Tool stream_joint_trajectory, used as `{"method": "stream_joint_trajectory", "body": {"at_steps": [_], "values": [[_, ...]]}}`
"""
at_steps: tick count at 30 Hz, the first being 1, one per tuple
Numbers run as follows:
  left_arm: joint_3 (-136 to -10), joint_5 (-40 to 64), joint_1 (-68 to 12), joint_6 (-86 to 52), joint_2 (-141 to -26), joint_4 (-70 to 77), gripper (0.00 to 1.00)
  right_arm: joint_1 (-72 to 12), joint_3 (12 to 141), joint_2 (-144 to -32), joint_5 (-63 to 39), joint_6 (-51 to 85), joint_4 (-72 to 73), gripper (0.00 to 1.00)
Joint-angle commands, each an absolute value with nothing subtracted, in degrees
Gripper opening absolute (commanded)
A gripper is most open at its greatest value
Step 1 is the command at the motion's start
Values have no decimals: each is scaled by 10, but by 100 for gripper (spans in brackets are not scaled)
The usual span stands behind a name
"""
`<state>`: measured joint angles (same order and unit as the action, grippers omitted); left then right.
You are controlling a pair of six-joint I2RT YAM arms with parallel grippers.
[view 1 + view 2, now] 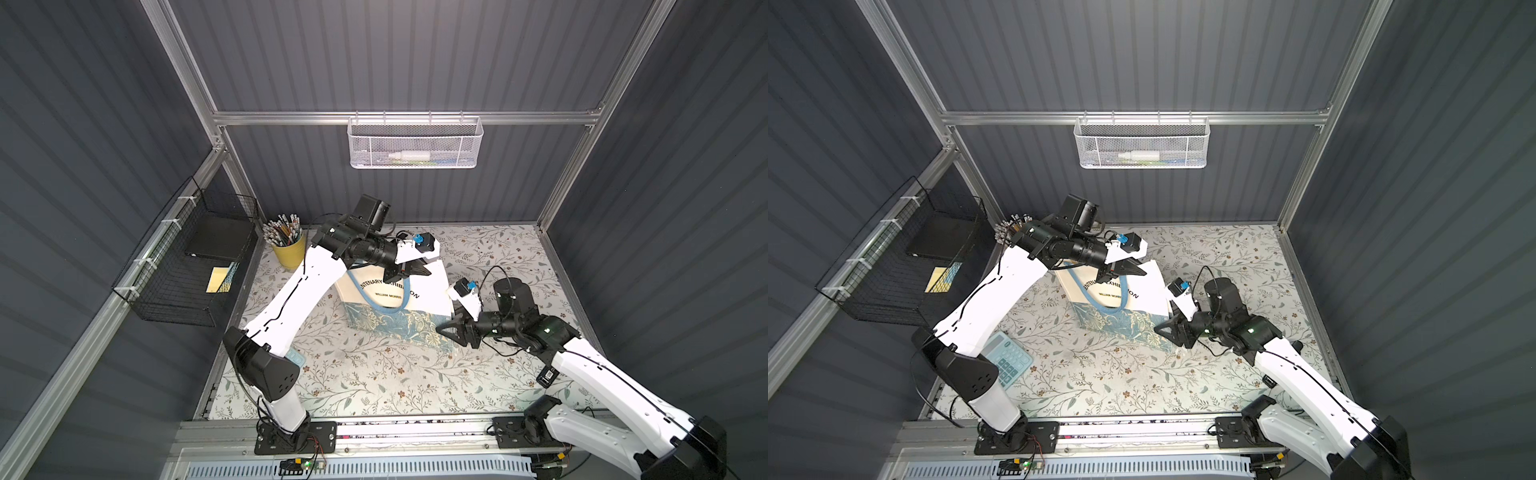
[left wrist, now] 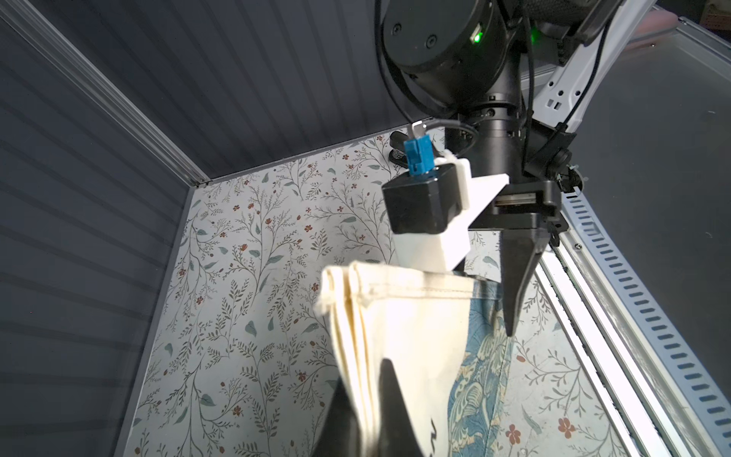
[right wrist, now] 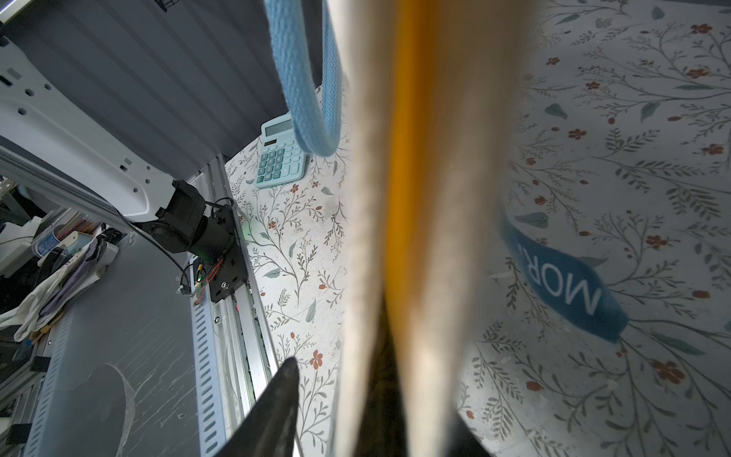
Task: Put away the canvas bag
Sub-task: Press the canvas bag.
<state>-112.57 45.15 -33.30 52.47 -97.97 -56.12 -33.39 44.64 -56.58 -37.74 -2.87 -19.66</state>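
Plainly, the cream canvas bag (image 1: 432, 291) is held upright at the middle of the floral-print counter (image 1: 374, 382). Its woven cloth is folded flat, with a blue-and-gold patterned band (image 1: 395, 326) at its foot and a thick braided blue rope handle (image 3: 331, 79) drooping in a loop. The left pincer (image 1: 419, 271) is clamped tight on the stitched top hem, pinching the layers together. The right pincer (image 1: 444, 329) stands part-open at the bag's lower corner, with the cloth's edge running between its tapered black fingers (image 3: 277, 403).
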Motion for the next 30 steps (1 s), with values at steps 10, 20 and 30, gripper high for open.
{"method": "stream_joint_trajectory", "body": {"at_steps": [10,20,30], "values": [[-1178,463,-313,503,-964,-476,0,-358,435,-598,-403,1,-205,25],[-1192,478,-308,481,-969,-460,0,-363,431,-633,-390,22,-172,47],[-1180,488,-307,467,-966,-458,0,-362,449,-667,-309,60,-114,0]]}}
